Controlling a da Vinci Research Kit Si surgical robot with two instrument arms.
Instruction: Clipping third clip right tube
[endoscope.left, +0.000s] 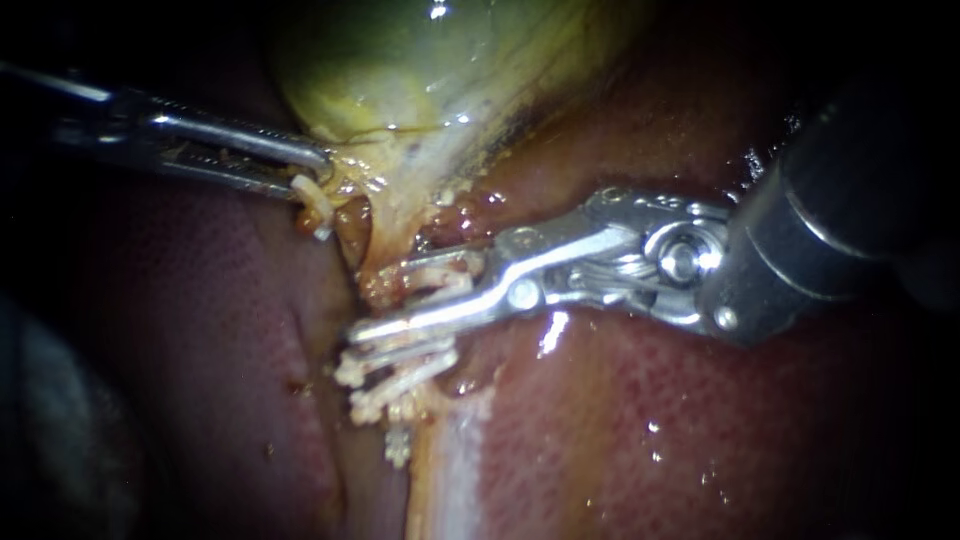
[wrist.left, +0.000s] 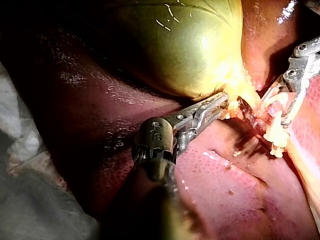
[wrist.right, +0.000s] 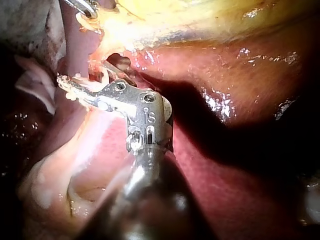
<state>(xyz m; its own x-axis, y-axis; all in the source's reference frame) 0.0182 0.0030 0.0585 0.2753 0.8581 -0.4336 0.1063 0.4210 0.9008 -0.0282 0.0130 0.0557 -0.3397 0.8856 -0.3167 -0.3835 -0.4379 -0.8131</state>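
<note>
Tube (endoscope.left: 378, 283), pale and wet, hangs below the yellow-green gallbladder (endoscope.left: 420, 70): soft, slippery, likely fragile, best taken close under it. Steel right instrument's (endoscope.left: 380, 300) jaws hold an open white plastic clip (endoscope.left: 440, 288) at the tube; steel left instrument's (endoscope.left: 305, 170) jaws pinch the gallbladder's neck.

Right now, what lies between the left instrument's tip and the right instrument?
Endoscope view: a white clip and yellowish tissue at the gallbladder neck lie between left instrument and right instrument; not bare.

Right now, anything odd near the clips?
Yes: the clips below the right instrument splay at different angles, bunched, not parallel. One white piece lies apart below them, and another hangs by the left instrument.
</note>
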